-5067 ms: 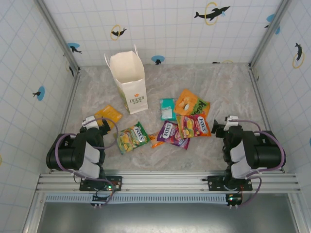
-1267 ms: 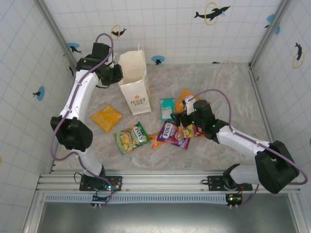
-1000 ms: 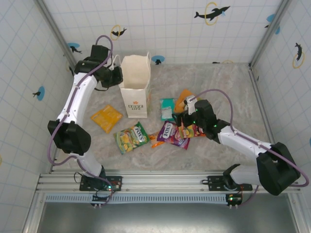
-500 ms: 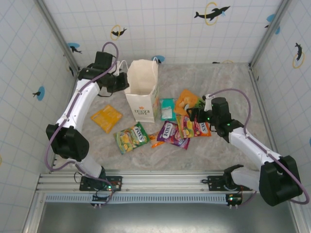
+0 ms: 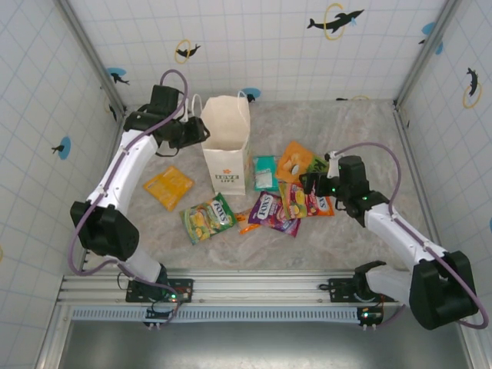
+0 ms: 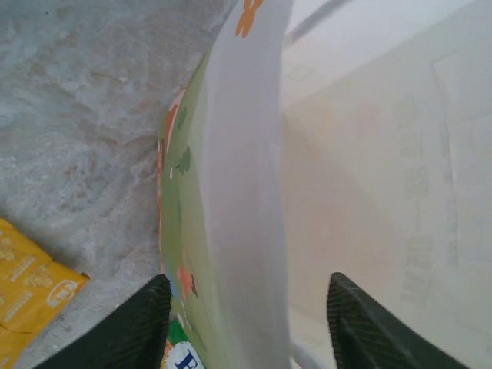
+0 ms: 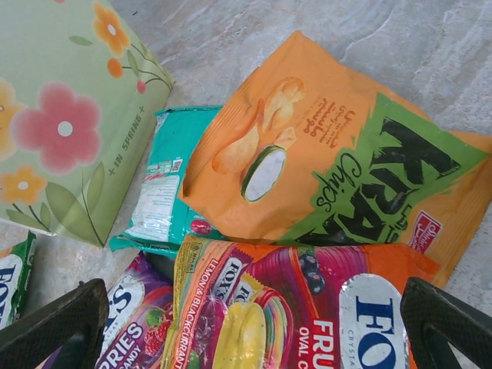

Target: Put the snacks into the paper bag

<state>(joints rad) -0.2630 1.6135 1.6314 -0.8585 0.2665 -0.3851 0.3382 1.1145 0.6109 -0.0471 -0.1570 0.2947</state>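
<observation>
- Right gripper (image 7: 252, 307), wide open and empty, hovers over the snacks (image 5: 269, 204) on the table (image 5: 346, 138). It should drop straight down and pinch only the red packet (image 7: 323, 307).
- Farther back, the left gripper (image 6: 250, 323) straddles the bag (image 5: 224, 150) rim; it is not pinching. It should hold the mouth steady.

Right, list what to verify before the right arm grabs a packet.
1. Upright paper bag, mouth open: ok.
2. Firm hold by left gripper, bag wall between its fingers: not ok, they are not pinching it.
3. Open right gripper: ok.
4. Uncovered red packet in front of it, overlapping the orange chips packet: ok.
5. Teal packet free to lift: not ok, the orange chips packet lies on it.
</observation>
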